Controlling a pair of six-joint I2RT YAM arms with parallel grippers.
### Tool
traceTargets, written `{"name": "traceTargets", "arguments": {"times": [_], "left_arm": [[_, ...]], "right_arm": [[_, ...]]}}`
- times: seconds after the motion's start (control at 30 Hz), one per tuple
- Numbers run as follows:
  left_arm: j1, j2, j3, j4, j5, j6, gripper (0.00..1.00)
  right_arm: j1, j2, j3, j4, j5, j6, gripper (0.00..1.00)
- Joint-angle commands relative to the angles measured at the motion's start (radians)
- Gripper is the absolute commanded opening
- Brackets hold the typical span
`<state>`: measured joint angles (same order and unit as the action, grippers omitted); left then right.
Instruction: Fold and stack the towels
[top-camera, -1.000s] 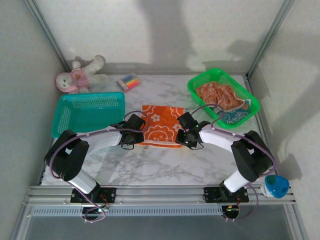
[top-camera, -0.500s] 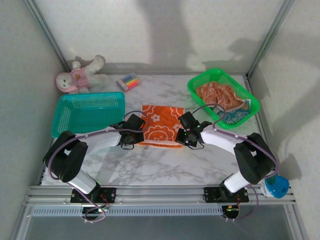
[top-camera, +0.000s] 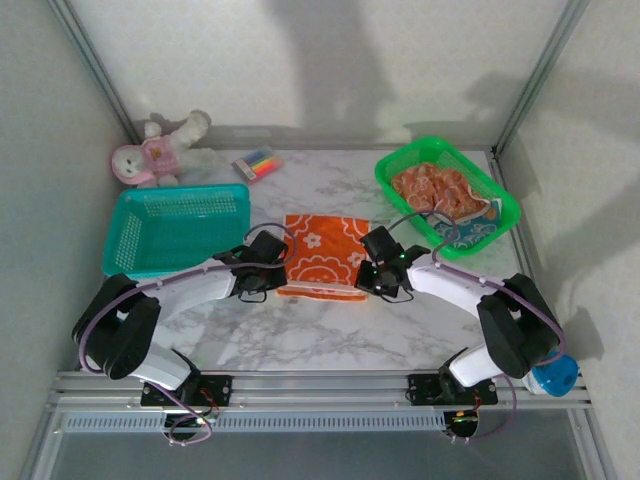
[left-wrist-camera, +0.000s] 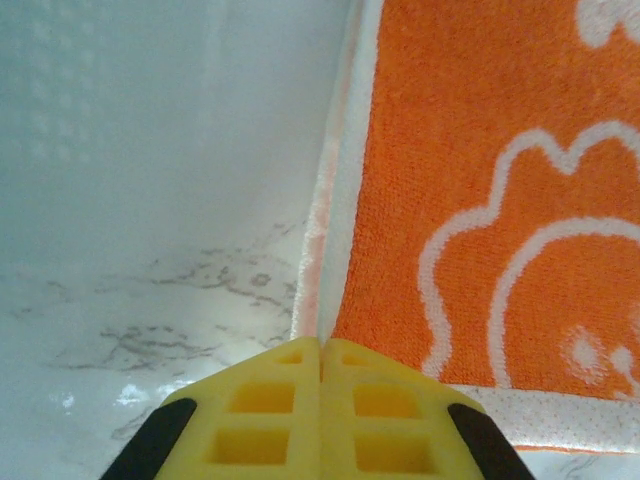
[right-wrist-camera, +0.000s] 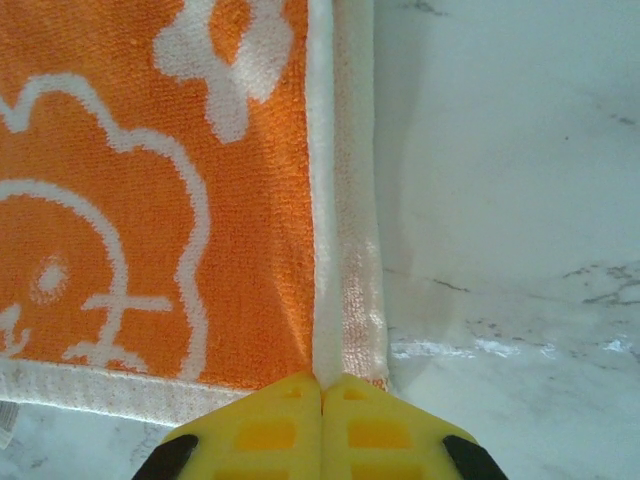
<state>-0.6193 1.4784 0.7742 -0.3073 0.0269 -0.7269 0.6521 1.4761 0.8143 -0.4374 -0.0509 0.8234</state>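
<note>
At near corners of orange towel (top-camera: 322, 255), left fingers (left-wrist-camera: 262, 425), right fingers (right-wrist-camera: 272, 432) closed, pinching hem.

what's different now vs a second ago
Both arms rose slightly, elbows swinging outward. The left gripper and right gripper, shut on the near corners of the orange towel, edged slightly nearer, and the towel seems dragged a touch with them. The teal basket, green basket, plush toy and markers stayed put.

The left arm (top-camera: 190, 285) and right arm (top-camera: 455, 283) were made of white and black links with lilac cables; yellow fingers (left-wrist-camera: 255, 425) were moulded with square recesses.
</note>
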Motion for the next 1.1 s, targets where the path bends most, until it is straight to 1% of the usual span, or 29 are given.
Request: {"name": "traceTargets", "arguments": {"times": [0.0,0.13,0.3,0.53,0.73,0.9,1.07], "left_arm": [[-0.005,-0.017,-0.027,-0.027,0.001,-0.019,0.0],[-0.006,-0.025,0.003,-0.063,0.004,-0.014,0.0],[-0.005,-0.038,0.06,-0.098,-0.021,-0.005,0.0],[-0.007,-0.089,0.082,-0.108,-0.028,-0.027,0.0],[-0.009,-0.082,0.045,-0.104,-0.016,-0.034,0.0],[-0.012,-0.112,0.019,-0.104,-0.021,-0.045,0.0],[-0.016,-0.095,-0.038,-0.061,0.001,-0.05,0.0]], "right_arm": [[-0.004,0.004,-0.015,-0.03,-0.003,-0.009,0.0],[-0.001,-0.005,0.007,-0.06,-0.019,-0.009,0.0],[0.0,-0.035,0.04,-0.103,0.024,-0.029,0.0],[0.003,-0.099,0.033,-0.113,0.031,-0.015,0.0],[0.008,-0.091,0.013,-0.108,0.019,-0.012,0.0],[0.013,-0.09,-0.008,-0.096,0.023,-0.006,0.0],[0.022,-0.042,-0.033,-0.062,0.005,-0.008,0.0]]}}
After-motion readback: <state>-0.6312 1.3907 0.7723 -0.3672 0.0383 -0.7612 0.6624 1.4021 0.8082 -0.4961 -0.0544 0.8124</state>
